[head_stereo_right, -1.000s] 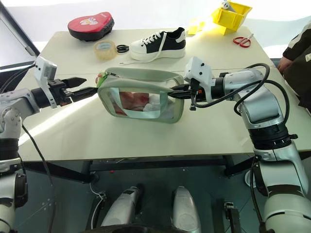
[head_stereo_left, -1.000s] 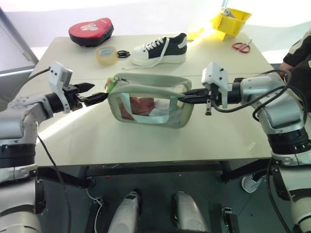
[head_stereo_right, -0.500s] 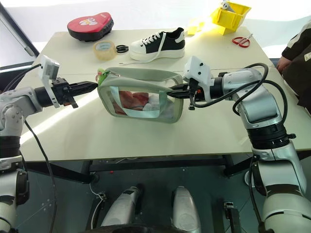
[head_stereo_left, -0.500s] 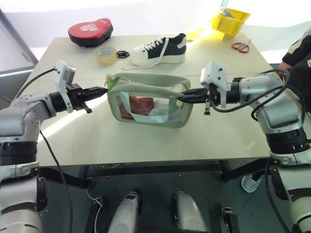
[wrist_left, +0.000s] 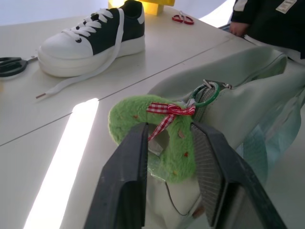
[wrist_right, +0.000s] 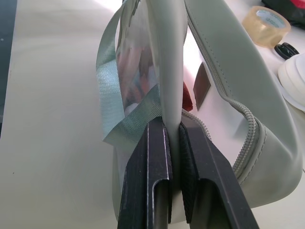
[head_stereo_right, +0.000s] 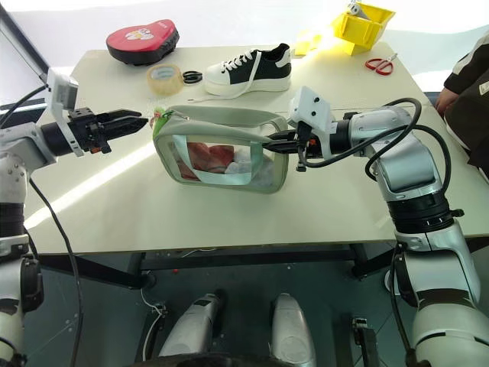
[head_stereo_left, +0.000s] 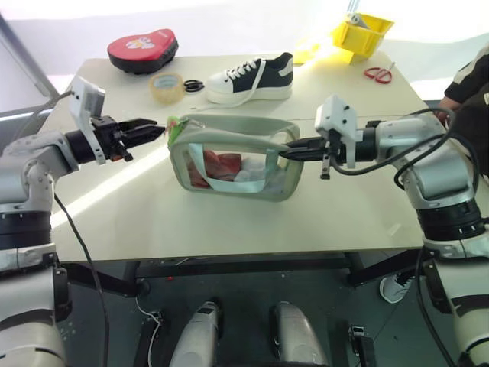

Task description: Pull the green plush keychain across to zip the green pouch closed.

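The bench is carrying everything, and the green pouch is sitting near its middle, upright on its base, its long axis running crosswise from the robot's left to its right, with the zipper top facing up and the clear side panel facing the robot. Red and white contents are showing through that panel, and a light-blue strap is hanging across it.

Behind the pouch, a black-and-white sneaker is lying with its toe pointing to the robot's left. Farther back on the left a red padded mitt is resting, and at the far right corner a yellow bin is standing. A tape roll is lying between mitt and sneaker, black-handled scissors just beside it; red-handled scissors are lying near the bin.

The right gripper is pinching the top of the pouch's front wall near its right end, fingers clenched tight on the sage-green edge.

The green plush keychain is hanging at the pouch's left end, tied with a red checked bow and linked by a green ring to the zipper. The left gripper is reaching toward it roughly level, fingers parted on either side of the plush, not visibly pressing it.
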Action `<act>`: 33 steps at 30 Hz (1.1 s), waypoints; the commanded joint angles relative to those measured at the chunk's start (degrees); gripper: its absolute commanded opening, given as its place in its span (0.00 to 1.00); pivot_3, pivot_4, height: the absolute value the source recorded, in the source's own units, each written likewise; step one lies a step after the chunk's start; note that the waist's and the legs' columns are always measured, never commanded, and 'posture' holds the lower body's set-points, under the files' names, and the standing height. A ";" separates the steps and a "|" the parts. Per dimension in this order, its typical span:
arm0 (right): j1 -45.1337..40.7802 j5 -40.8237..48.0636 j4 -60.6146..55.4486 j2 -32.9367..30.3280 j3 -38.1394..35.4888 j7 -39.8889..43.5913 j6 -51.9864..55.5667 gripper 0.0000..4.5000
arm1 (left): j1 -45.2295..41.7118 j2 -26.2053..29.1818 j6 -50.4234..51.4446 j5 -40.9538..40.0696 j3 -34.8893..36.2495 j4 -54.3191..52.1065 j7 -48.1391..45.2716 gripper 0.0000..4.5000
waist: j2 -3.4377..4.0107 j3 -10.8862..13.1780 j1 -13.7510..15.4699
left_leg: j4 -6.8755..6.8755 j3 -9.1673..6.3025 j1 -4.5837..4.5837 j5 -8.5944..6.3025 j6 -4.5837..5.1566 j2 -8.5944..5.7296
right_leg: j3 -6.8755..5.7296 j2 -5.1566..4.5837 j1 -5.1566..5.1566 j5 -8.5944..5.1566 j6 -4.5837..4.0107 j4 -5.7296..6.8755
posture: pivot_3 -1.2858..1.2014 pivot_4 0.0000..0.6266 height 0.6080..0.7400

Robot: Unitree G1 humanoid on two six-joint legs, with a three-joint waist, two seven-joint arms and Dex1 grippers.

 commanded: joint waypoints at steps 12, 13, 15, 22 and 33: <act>-0.71 -0.12 -2.71 -0.39 -1.09 0.00 0.07 0.00 | -1.54 -3.78 -1.46 1.39 -1.21 1.73 1.90 0.65 | 0.00 0.00 0.06 | 0.16 0.00 0.00 0.00 0.00 -0.01 | 0.01 0.00 0.06 0.04 0.04 0.00 | 0.52 0.24 1.00; -0.68 -0.12 -2.80 -0.42 -1.10 0.00 0.11 0.00 | -1.63 -3.85 -1.40 1.40 -1.24 1.73 1.79 0.58 | 0.00 0.00 0.04 | 0.18 0.01 0.00 0.00 0.00 -0.02 | 0.02 0.00 0.08 0.05 0.05 0.00 | 0.52 0.24 1.00; -0.62 -0.10 -3.02 -0.48 -1.16 -0.01 0.26 0.00 | -1.79 -3.82 -1.41 1.41 -1.51 1.72 1.19 0.37 | 0.00 0.00 0.02 | 0.20 0.01 0.00 -0.01 0.00 -0.01 | 0.02 0.00 0.08 0.06 0.06 0.00 | 0.52 0.24 1.00; -0.67 -0.05 -3.47 -0.47 -1.28 -0.09 0.69 0.00 | -1.98 -4.35 -2.03 1.86 -1.80 3.13 0.62 0.01 | 0.00 0.00 0.01 | 0.21 0.01 0.00 -0.01 0.00 -0.01 | 0.02 0.00 0.08 0.07 0.07 0.00 | 0.52 0.24 1.00; -0.72 -0.52 -2.89 -0.48 -1.24 -0.33 0.23 0.00 | -8.40 -2.75 -6.72 3.63 -0.90 2.12 0.45 0.01 | 0.00 0.00 -0.05 | 0.23 0.02 -0.02 -0.01 0.01 -0.02 | 0.02 0.00 0.08 0.08 0.08 0.00 | 0.52 0.24 1.00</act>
